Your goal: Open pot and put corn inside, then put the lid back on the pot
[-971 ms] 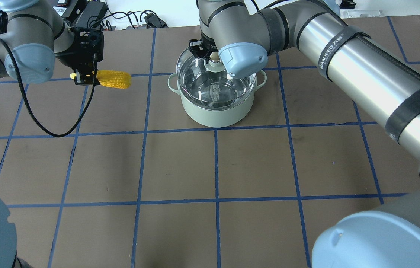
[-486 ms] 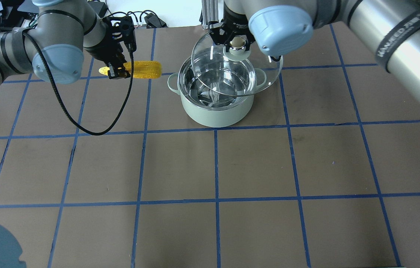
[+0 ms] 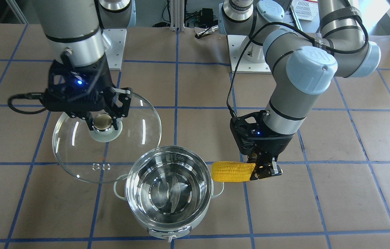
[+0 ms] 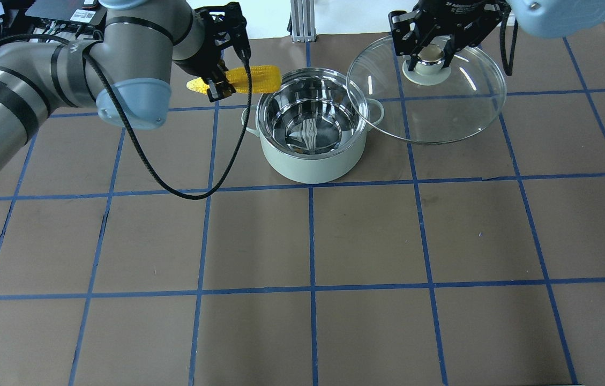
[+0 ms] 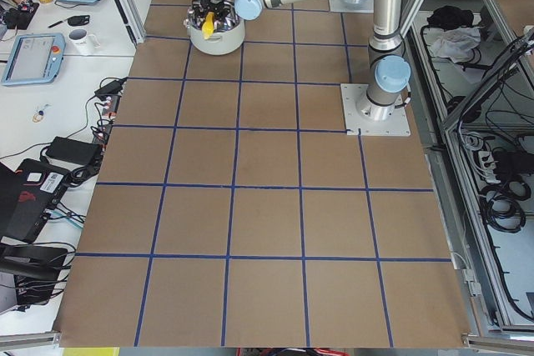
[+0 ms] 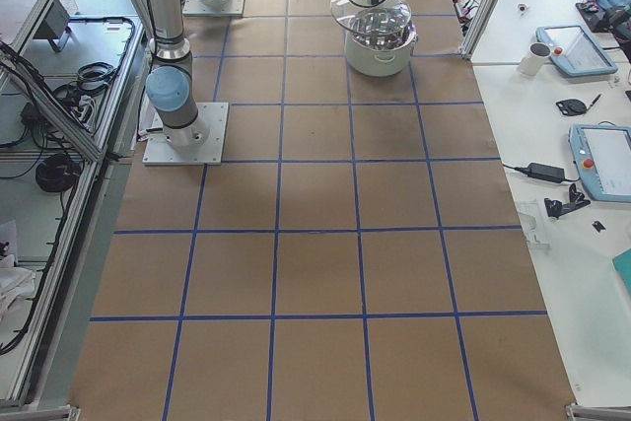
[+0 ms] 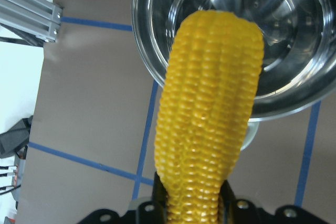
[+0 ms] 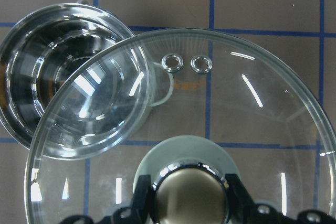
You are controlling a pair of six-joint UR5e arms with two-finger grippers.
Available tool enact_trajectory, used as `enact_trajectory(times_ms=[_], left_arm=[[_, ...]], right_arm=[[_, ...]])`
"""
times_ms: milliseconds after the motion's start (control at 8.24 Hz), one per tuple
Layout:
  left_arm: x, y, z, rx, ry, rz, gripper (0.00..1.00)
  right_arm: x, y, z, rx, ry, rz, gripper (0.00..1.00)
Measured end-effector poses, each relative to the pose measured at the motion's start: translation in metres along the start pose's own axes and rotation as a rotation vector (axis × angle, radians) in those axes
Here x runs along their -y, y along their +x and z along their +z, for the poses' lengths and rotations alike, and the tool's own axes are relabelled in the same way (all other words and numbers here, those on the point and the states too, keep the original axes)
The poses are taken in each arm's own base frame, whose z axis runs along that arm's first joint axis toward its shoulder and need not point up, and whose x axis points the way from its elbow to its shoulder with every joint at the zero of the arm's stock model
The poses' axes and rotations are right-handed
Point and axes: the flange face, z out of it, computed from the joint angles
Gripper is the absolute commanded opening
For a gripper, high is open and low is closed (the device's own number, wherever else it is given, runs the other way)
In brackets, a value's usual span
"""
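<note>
Corn (image 4: 253, 79) hangs level in the clenched left gripper (image 4: 215, 88), its blunt end reaching the rim of the open, empty pot (image 4: 310, 163). The right gripper (image 4: 431, 59) clamps the knob (image 4: 431, 52) of the glass lid (image 4: 441, 115), held aloft beside the pot, opposite the corn.
</note>
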Motion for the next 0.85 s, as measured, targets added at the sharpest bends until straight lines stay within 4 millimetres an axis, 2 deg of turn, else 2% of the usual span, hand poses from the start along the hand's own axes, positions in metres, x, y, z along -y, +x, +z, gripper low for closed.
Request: enact_trajectory(times_ms=[243,486,607,850], left_arm=[[0.048,0.018,0.010,0.046,0.053,-0.009,0.00],[0.086,0.038,0.036,0.056,0.089,0.014,0.00],[0.097,0.045,0.050,0.051,0.097,0.026,0.00],[0.104,0.052,0.077,0.025,0.094,0.034,0.01]], right_arm=[[-0.016,0.014,-0.005,-0.006,-0.024,-0.020,0.42],[-0.026,0.017,-0.003,-0.009,-0.040,-0.028,0.42],[-0.030,0.017,-0.002,-0.010,-0.048,-0.032,0.42],[-0.037,0.018,0.001,-0.010,-0.063,-0.045,0.43]])
